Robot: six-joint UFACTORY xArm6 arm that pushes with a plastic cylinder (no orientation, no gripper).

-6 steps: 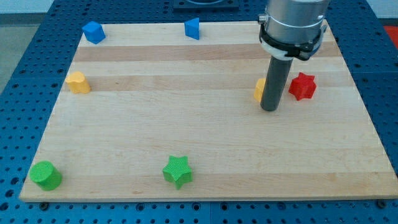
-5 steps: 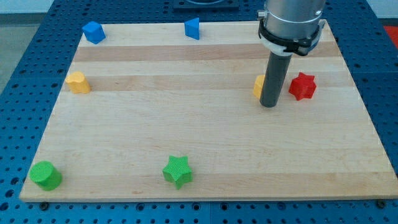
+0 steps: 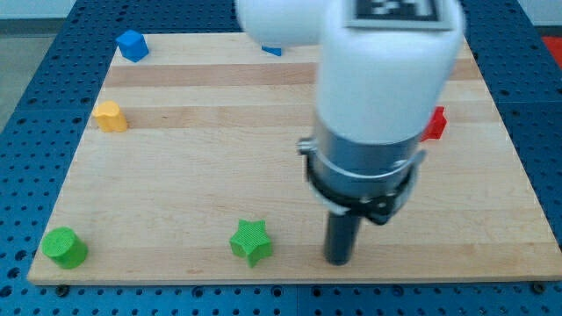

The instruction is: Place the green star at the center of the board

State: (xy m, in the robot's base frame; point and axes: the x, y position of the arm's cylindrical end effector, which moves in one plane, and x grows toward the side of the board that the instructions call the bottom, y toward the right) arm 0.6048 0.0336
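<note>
My tip point(image 3: 338, 261) has travelled from beside the small red star-shaped block point(image 3: 433, 125) at the view's right down to the wooden counter's point(image 3: 176, 175) bottom edge. It now stands near the green star-shaped block point(image 3: 250, 241), on its right, not touching.

No claw is fitted.

The star lies flat, near bottom centre, with no long axis; approach appears under way.

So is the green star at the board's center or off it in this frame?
Off center: the green star sits near the board's bottom edge, left of my tip, apart from it.
</note>
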